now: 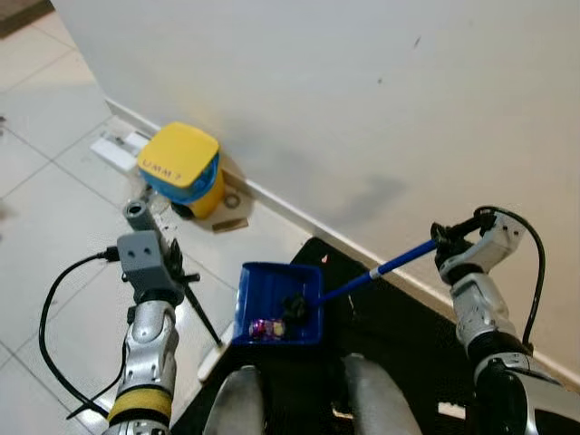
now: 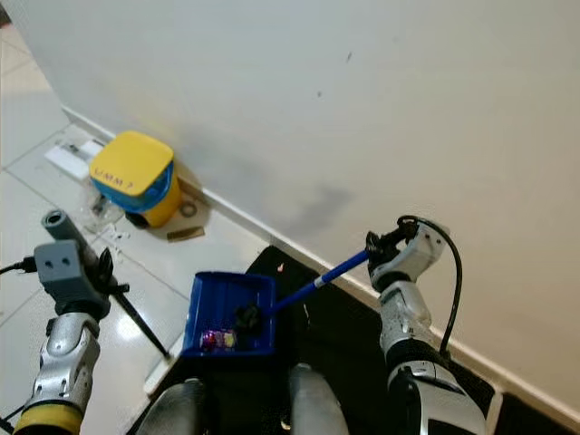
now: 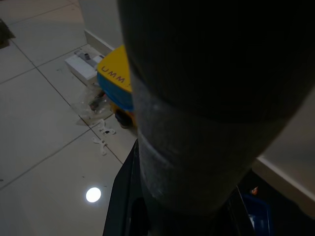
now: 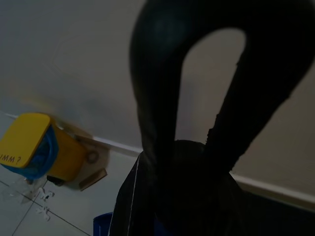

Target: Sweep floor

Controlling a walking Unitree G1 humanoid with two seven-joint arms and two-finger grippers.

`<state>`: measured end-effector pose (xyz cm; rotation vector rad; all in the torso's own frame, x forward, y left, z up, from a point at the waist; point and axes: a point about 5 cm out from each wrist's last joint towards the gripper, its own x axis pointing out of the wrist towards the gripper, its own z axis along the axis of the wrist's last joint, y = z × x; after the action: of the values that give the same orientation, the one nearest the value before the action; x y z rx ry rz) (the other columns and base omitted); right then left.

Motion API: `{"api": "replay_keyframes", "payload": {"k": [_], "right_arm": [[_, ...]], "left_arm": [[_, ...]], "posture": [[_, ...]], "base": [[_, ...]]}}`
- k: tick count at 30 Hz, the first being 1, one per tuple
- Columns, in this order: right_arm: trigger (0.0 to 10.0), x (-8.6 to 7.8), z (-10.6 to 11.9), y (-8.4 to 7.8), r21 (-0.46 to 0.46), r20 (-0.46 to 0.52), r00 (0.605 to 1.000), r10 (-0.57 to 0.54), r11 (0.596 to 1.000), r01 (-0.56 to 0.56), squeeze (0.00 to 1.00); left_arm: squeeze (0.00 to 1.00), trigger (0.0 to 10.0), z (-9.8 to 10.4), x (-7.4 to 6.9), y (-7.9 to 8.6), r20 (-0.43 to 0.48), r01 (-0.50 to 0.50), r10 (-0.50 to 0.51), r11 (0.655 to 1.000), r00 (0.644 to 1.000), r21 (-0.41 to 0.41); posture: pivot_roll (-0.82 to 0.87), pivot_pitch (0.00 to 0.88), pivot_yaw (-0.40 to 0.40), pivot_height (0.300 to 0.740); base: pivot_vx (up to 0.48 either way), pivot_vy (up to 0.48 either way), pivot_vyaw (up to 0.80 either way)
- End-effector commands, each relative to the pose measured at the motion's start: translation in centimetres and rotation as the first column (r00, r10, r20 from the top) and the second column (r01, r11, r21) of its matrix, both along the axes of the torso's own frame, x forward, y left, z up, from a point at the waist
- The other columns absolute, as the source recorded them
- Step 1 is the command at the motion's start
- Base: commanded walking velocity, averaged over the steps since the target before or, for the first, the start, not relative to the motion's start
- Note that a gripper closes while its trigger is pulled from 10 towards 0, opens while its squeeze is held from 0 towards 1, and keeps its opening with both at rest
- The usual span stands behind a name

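A blue dustpan (image 1: 272, 294) lies on the floor by the edge of a black mat (image 1: 399, 313), with small pink and purple scraps (image 1: 265, 328) inside it. A black clump rests in the pan, which has a blue handle (image 1: 390, 265). My right gripper (image 1: 446, 237) is shut on the upper end of that handle, close to the wall. My left gripper (image 1: 172, 265) is shut on a separate sweeping tool's long upright handle (image 1: 140, 217), a grey pole (image 3: 197, 147) that reaches down to a white head beside the pan as a thin black rod (image 1: 201, 313).
A yellow and blue container (image 1: 183, 166) stands against the baseboard (image 1: 299, 216), with a white flat object (image 1: 116, 149) beside it. White paper scraps (image 3: 101, 135) lie on the tiles near it. A black cable (image 1: 50, 317) loops off my left arm. My legs (image 1: 240, 399) stand just behind the pan.
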<state>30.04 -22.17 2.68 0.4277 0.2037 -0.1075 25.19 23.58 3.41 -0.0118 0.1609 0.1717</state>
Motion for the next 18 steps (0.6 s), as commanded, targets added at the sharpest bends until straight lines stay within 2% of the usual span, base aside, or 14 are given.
{"api": "replay_keyframes", "payload": {"k": [1,15,18], "right_arm": [[10.0,-0.3,0.04,-0.91,-0.015,0.0,1.0,-0.025,1.0,0.025,0.0],[10.0,-0.42,-0.11,-0.76,-0.014,-0.007,1.0,-0.02,1.0,0.02,0.0],[10.0,-0.47,-0.17,-0.74,-0.016,-0.009,1.0,-0.016,1.0,0.016,0.0]], "left_arm": [[0.0,10.0,0.0,0.15,-0.36,-0.001,0.023,-0.023,1.0,1.0,-0.004],[0.0,10.0,-0.14,0.03,-0.4,-0.005,0.026,-0.026,1.0,1.0,-0.012],[0.0,10.0,-0.31,-0.15,-0.29,-0.008,0.005,-0.006,1.0,1.0,-0.03]], "posture": [[0.08,0.078,-0.051,0.74],[0.07,0.082,-0.052,0.74],[0.08,0.089,-0.055,0.74]], "base": [[0.0,-0.48,0.0],[0.0,-0.48,0.0],[0.0,0.0,0.0]]}}
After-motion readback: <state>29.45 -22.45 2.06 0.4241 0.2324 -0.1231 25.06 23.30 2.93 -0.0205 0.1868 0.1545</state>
